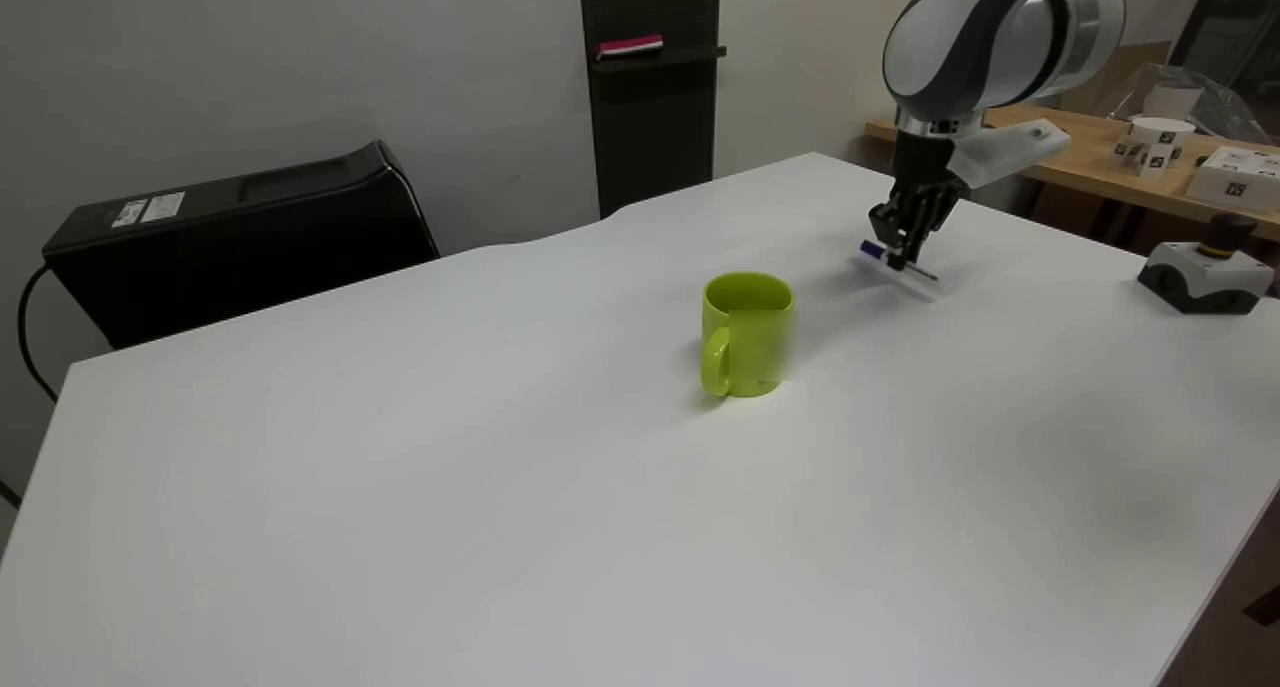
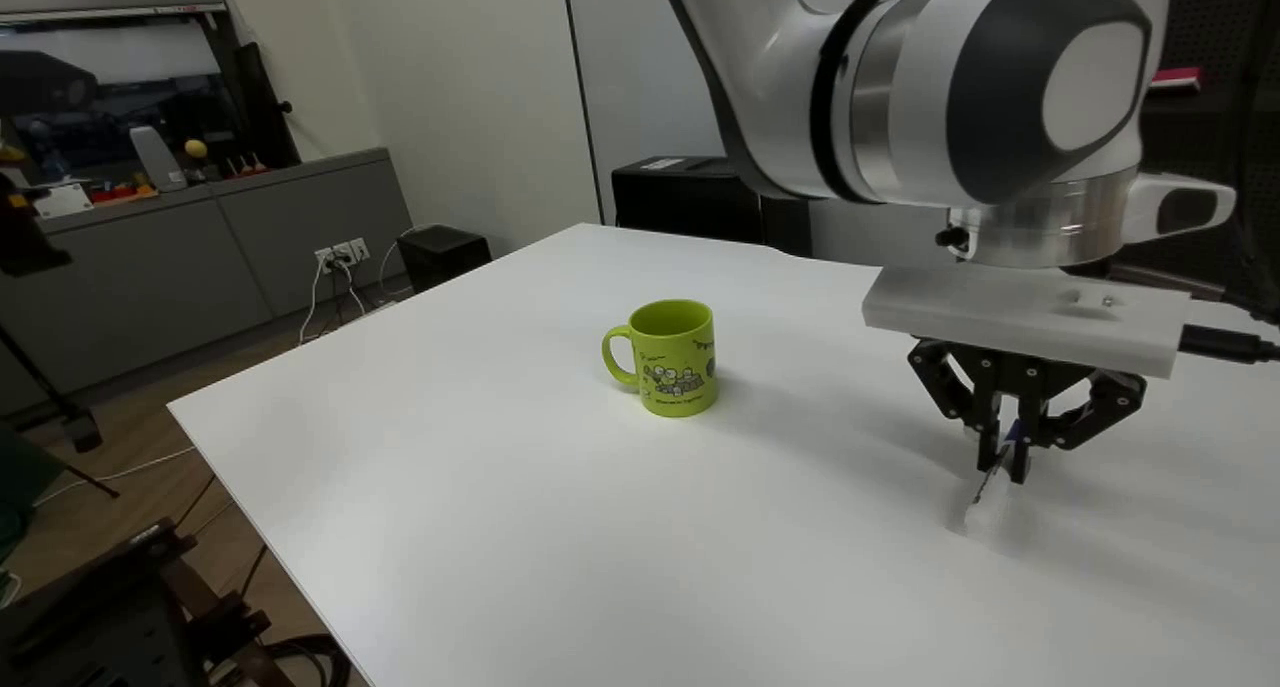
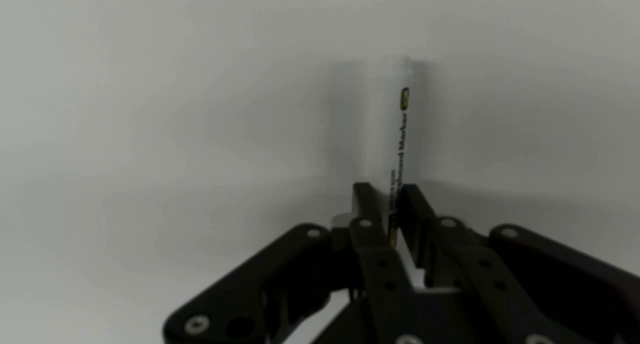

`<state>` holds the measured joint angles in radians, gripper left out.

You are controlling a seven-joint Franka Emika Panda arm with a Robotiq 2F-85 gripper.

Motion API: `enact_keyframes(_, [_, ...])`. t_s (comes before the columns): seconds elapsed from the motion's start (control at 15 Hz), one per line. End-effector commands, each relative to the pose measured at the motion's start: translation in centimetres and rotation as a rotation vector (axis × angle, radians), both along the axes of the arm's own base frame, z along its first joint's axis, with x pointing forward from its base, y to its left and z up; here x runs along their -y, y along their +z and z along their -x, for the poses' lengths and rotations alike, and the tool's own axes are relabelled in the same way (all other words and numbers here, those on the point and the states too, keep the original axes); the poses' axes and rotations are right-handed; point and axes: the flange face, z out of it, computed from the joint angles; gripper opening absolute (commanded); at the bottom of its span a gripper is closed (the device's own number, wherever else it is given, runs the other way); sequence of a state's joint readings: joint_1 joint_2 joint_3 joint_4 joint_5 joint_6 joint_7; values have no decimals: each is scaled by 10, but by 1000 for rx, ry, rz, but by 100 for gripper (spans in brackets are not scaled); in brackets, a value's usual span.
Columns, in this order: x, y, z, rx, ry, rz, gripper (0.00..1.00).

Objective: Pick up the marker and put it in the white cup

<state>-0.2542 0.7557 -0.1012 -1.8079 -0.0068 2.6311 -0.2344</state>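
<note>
marker [image 3: 391, 133]: outside the mug [image 2: 672, 362], well apart from it and to its right in both exterior views; the dark blue cap [image 1: 872, 249] shows on one side of the hand [image 3: 386, 189], the white end on the other.
hand: drawn in to about the marker's width, its fingers [image 3: 417, 209] along both flanks; it seems to have the marker pinched near the middle.
grasp: by the look of it, done.
lift: cannot tell; the marker is on the desk [image 2: 480, 547] or just over it.
carry to the mug: left to do.
drop into the mug: left to do; the marker is nearer level than upright, so it will probably need tipping above the mug.
mug: upright, lime green rather than white, drawings on its side, handle to the left in both exterior views; taken here as the task's cup.
desk: smooth and white under the mug, with soft shadows beside the marker.
button box [image 1: 1205, 277]: to the right of the mug, well apart, at the desk's edge in an exterior view.
black case [image 1: 250, 237]: behind and left of the mug in an exterior view, by a pale wall [image 1: 250, 57].
wooden side table [image 1: 1090, 142]: behind and right of the mug in an exterior view, bearing tagged white tubs [image 1: 1158, 139].
</note>
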Motion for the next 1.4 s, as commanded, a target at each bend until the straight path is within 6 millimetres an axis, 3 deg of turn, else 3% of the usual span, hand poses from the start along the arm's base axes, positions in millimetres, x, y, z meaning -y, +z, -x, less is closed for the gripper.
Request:
enact_keyframes(0.0, [11,24,-16,-24,-105,24,4])
enact_keyframes(0.33, [13,71,-38,-21,-171,26,4])
enact_keyframes(0.73, [-9,130,-59,31,-172,25,4])
enact_keyframes(1.0, [-41,155,-66,66,-129,31,4])
enact_keyframes(1.33, [-94,161,-74,75,-49,60,4])
